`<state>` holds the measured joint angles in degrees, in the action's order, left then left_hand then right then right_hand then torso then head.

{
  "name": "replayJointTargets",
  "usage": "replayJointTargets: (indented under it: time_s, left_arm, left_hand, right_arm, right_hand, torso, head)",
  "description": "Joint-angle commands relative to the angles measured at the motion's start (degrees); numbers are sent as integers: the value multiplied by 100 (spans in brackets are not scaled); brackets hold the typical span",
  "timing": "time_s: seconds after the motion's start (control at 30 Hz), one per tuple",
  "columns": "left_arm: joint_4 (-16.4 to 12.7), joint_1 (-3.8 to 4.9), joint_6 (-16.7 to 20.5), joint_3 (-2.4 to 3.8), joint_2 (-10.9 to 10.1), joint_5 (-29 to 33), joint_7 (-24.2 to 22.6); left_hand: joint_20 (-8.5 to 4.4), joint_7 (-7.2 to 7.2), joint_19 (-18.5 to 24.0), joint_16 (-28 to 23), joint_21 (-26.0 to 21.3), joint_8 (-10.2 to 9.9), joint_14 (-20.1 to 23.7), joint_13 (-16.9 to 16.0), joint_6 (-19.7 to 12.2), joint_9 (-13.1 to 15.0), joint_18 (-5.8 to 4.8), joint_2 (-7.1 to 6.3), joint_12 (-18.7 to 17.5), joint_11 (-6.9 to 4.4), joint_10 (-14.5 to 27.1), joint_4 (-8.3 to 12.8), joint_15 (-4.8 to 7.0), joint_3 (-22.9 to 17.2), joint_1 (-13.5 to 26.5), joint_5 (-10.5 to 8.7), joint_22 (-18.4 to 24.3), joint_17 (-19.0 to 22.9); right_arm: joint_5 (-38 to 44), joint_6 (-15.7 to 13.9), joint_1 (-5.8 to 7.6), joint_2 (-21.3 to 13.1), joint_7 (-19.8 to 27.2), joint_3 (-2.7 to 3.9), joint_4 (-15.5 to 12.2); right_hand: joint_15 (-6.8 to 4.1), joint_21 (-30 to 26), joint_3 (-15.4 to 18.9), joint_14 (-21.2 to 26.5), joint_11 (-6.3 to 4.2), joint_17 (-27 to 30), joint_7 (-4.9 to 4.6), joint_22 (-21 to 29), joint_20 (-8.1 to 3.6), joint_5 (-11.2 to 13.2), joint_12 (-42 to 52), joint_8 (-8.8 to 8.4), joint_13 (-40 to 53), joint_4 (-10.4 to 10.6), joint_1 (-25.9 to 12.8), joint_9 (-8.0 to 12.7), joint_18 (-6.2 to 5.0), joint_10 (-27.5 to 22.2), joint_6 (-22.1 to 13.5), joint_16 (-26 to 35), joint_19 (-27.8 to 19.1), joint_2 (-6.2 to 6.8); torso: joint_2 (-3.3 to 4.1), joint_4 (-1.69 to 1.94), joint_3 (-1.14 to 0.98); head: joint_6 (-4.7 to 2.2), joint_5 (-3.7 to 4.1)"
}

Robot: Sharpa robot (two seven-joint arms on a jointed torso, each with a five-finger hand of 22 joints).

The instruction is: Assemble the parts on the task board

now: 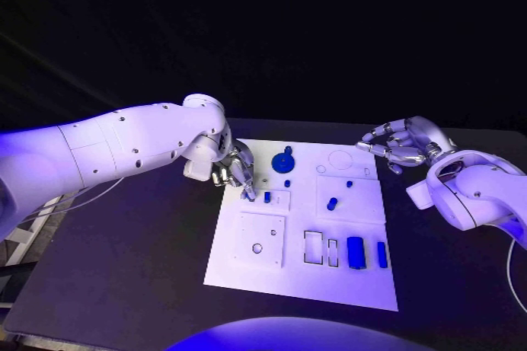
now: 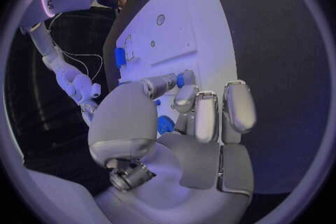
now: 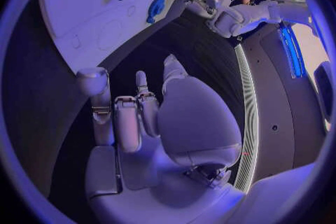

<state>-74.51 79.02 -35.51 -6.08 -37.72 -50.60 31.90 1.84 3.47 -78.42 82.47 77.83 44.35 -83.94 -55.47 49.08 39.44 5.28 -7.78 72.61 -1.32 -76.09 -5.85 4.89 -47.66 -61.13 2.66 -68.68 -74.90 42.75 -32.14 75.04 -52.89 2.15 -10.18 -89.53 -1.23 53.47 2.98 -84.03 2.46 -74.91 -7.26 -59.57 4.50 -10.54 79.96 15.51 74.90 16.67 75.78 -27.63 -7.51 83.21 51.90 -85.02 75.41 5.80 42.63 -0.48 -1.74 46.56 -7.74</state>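
My left hand (image 1: 228, 170) is over the task board's (image 1: 362, 279) far-left part, fingers pointing down, tips at a small blue peg (image 1: 267, 196) by a square insert. In the left wrist view my fingertips (image 2: 186, 79) touch that small blue peg (image 2: 181, 79); I can't tell if it's pinched or just pressed, probably seating it in its hole. My right hand (image 1: 397, 148) hovers off the board's far-right corner, fingers curled loosely, holding nothing, likely parked clear so the left can work.

Round blue gear (image 1: 283, 163) sits just beside my left fingers. More blue pegs (image 1: 332, 204) stand mid-board. Blue cylinder (image 1: 356, 252) and a blue bar (image 1: 382, 254) lie in the near row, next to two open rectangular slots (image 1: 313, 247). Most parts look unplaced, so it's early.
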Motion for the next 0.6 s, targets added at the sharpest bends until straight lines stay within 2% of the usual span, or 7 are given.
replayJointTargets:
  time_s: [0.03,0.6]
  left_arm:
    - [-8,1,-74,-3,15,-31,2]
    - [-26,0,-116,-8,7,-50,-7]
  left_hand:
    - [6,-23,-16,31,28,10,-297,-5,15,4,-49,58,35,13,-40,1131,-44,-1091,-2,21,-8,-294]
    - [7,-24,-20,33,33,6,-298,-8,23,2,-51,59,37,12,-42,1154,-44,-1101,12,21,-18,-296]
  right_arm:
    - [14,9,-3,3,55,1,-3]
    - [11,9,-3,3,61,1,0]
  right_hand:
    - [-26,-33,32,-352,16,-379,-7,5,1,3,-33,23,473,-5,19,-9,-31,-41,-38,18,-20,-40]
    - [-26,-47,38,-348,16,-373,-7,9,1,4,-30,29,476,-4,34,-10,-32,-39,-39,25,-28,-43]
  torso:
    - [1,1,1]
    - [1,2,1]
  head:
    - [8,2]
    - [14,1]
